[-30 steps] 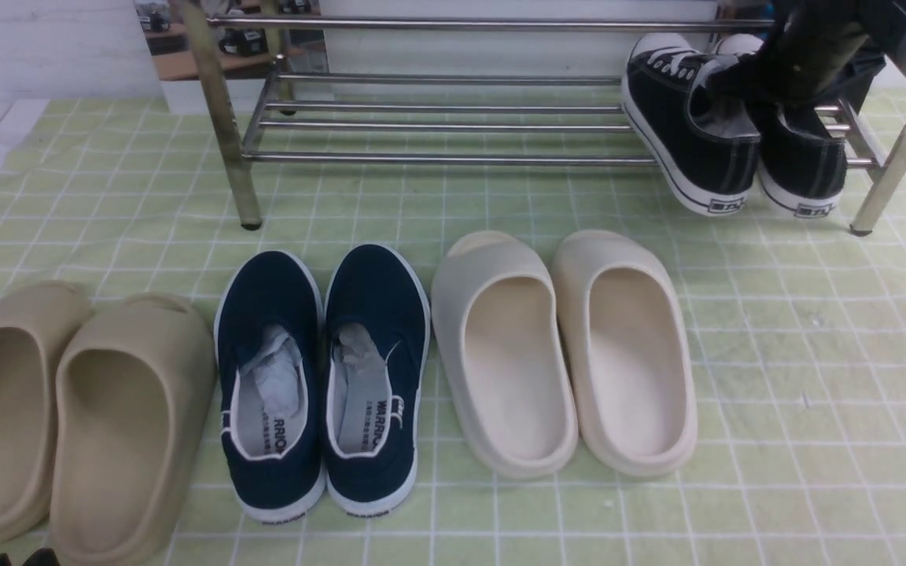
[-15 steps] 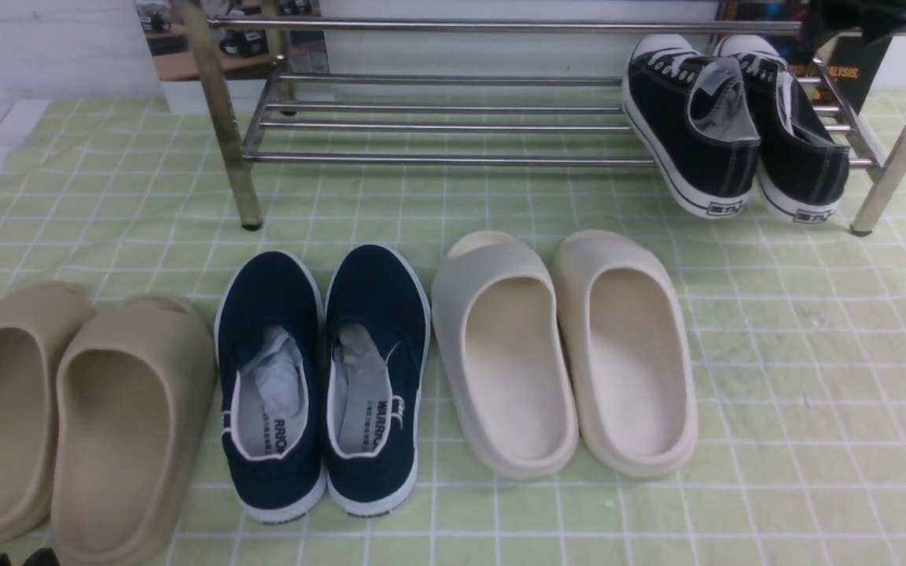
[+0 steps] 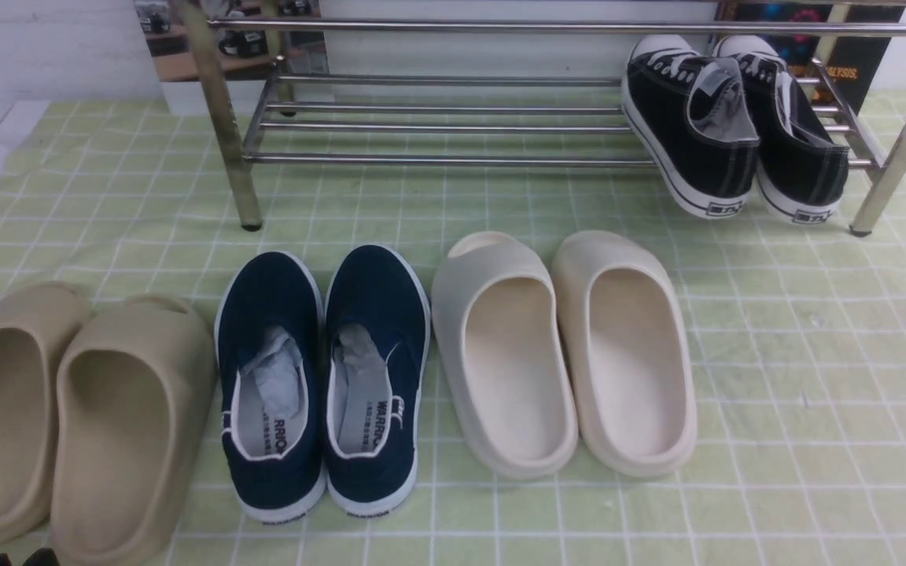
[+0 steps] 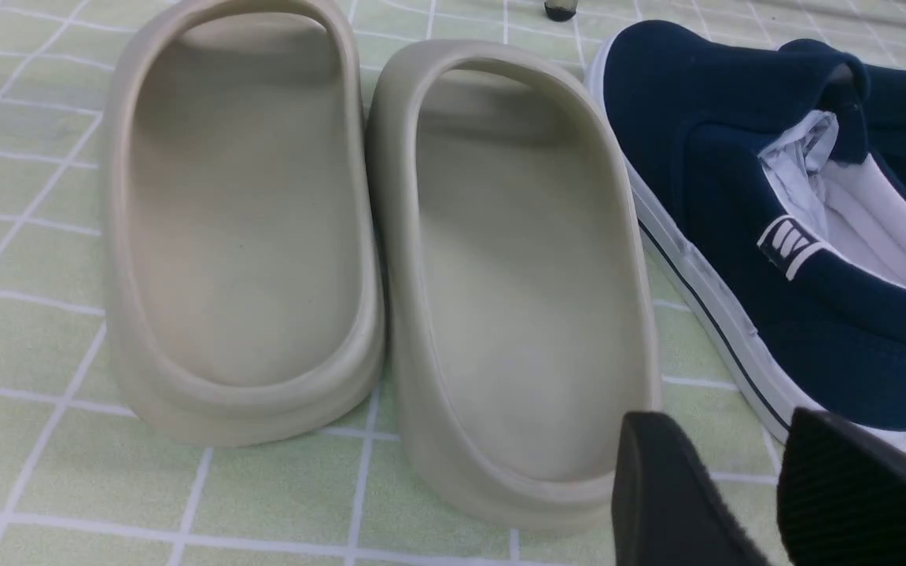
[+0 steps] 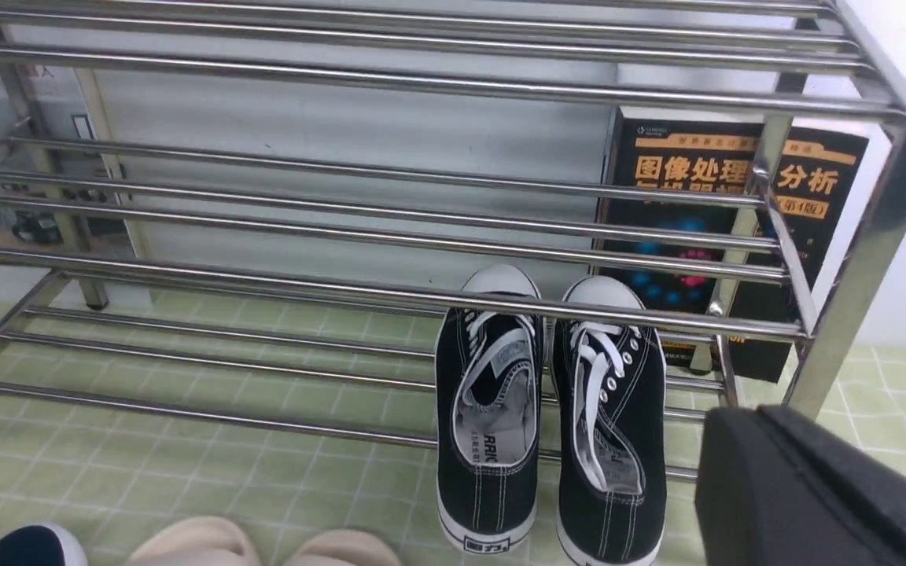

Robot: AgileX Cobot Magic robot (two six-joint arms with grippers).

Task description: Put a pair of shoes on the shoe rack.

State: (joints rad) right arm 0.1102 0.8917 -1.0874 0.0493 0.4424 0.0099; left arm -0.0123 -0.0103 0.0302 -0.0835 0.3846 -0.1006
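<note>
At the right-hand end of the shoe rack [image 3: 453,159], on its lowest tier, sits the pair of shoes [image 3: 705,149], the two black canvas sneakers side by side and close together. Their long axis runs across the rack's bars, front to back. The white toe caps point to the back of the rack, while the heels point to its front, hang out past the front bar and dip toward the green checked mat [image 3: 815,354] on which the rack stands. In the right wrist view both sneakers stand upright on their soles, white laces up.

The right gripper [image 5: 799,479] shows only as one black finger in front of the rack's right end, apart from the sneakers, and its fingers are closed. The left gripper [image 4: 728,440] is well in front of the rack's left end, its two black fingers parted with a gap between them and holding nothing.

Three other pairs lie in a row on the mat in front of the rack, toes toward it:
- tan foam slides [image 3: 130,417], out past its left end
- navy slip-ons [image 3: 378,314] stuffed with crumpled paper, in front of its left leg
- cream foam slides [image 3: 500,354], in front of its middle

Behind the rack's right end a black book [image 5: 657,216] with an orange title stands upright
</note>
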